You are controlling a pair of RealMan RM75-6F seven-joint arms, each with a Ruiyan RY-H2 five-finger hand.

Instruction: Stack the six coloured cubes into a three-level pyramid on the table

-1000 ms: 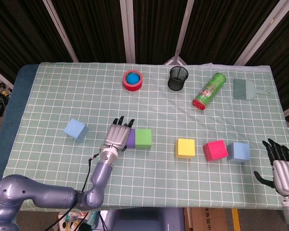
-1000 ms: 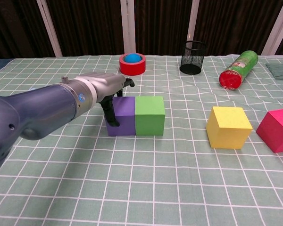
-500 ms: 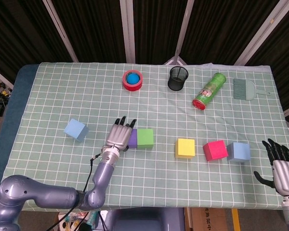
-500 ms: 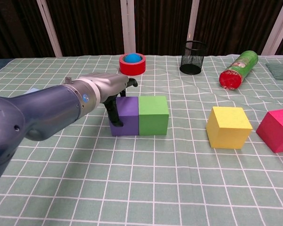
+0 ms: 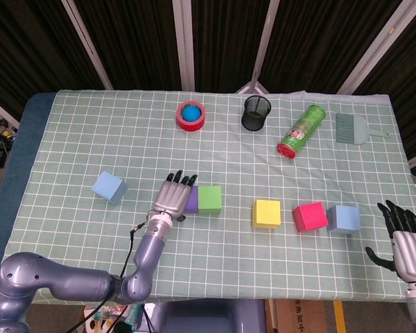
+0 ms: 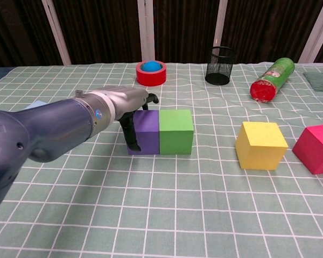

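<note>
My left hand [image 5: 172, 198] lies against the left side of the purple cube [image 5: 192, 200], fingers reaching over its top and thumb down its front face [image 6: 130, 131]. The purple cube [image 6: 149, 131] touches the green cube [image 5: 209, 199] [image 6: 176, 131] on its right. Further right sit a yellow cube [image 5: 266, 213] [image 6: 260, 144], a red cube [image 5: 309, 216] [image 6: 317, 148] and a blue cube [image 5: 344, 219], the last two touching. A light-blue cube [image 5: 109, 186] lies alone to the left. My right hand [image 5: 402, 232] hovers at the table's front right corner, fingers spread, holding nothing.
Along the back stand a red tape roll [image 5: 191, 114] with a blue ball inside, a black mesh cup [image 5: 256, 112], a lying green can [image 5: 300, 130] and a grey brush [image 5: 352, 128]. The checked cloth [image 5: 215, 257] covers the table.
My left hand has slid a little to the right, pushing the purple and green cubes along together. The right hand has stayed still.
</note>
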